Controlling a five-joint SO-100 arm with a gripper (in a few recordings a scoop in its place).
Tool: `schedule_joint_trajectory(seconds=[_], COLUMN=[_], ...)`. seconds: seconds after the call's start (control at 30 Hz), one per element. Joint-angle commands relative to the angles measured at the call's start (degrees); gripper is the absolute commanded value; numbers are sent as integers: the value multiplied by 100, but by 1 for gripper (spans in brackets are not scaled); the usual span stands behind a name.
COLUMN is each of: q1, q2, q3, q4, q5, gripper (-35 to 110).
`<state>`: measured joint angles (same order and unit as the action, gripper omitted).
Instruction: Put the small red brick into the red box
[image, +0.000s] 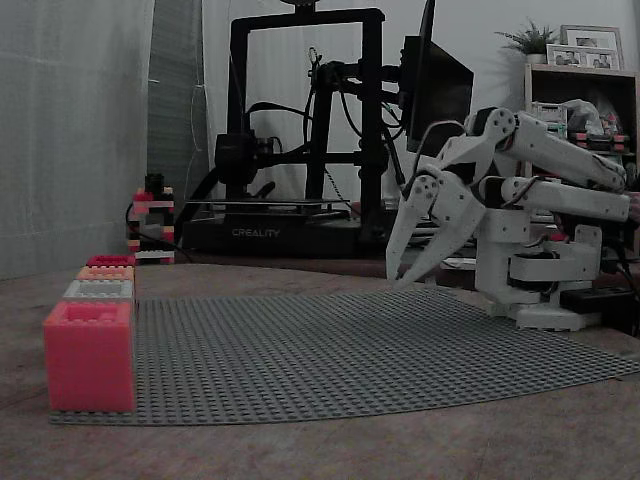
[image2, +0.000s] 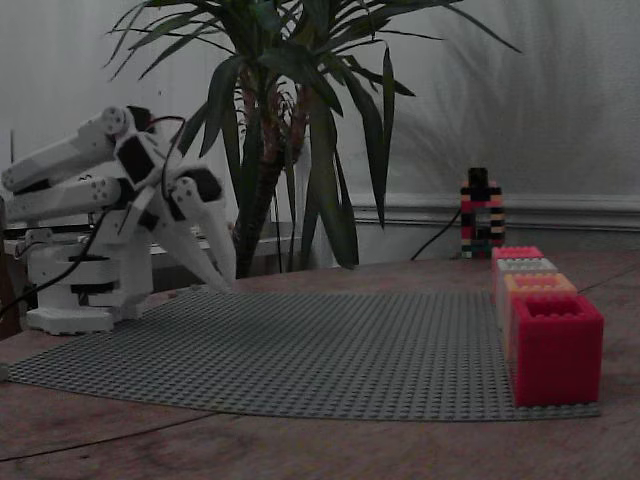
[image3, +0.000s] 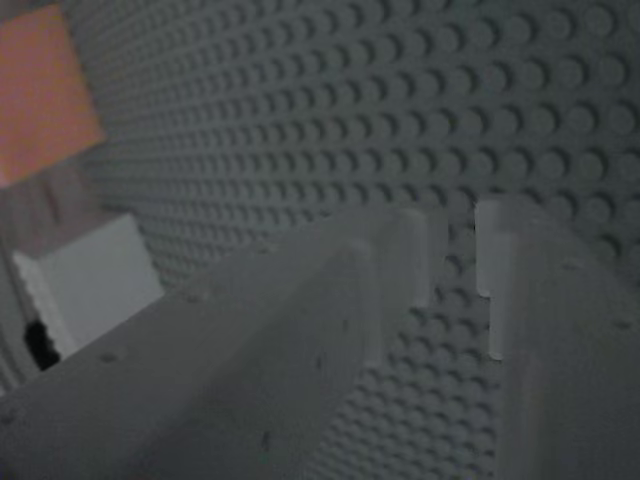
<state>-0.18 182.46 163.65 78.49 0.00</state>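
fingers (image: 400, 277): closed, empty | above grey baseplate (image: 350, 350) | red box (image: 110, 261) well apart

— What does the arm (image: 540, 190) look like?
— All white plastic shells — chunky joints, black motor blocks, thin black cables.
— And the gripper (image: 412, 268)?
— Two long, pointed white fingers.

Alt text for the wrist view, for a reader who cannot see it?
The white gripper hangs with nothing between its fingers, which are closed over the studded grey baseplate. At the upper left edge lies a blurred orange patch, with a white block below it.
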Motion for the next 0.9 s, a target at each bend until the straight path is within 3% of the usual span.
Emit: schedule_joint_trajectory(seconds=[0.0, 0.87], q1=[-167, -466], q2=[202, 202], q3=[-18, -18], q4=[220, 211], q5=[158, 325], gripper=[0, 0])
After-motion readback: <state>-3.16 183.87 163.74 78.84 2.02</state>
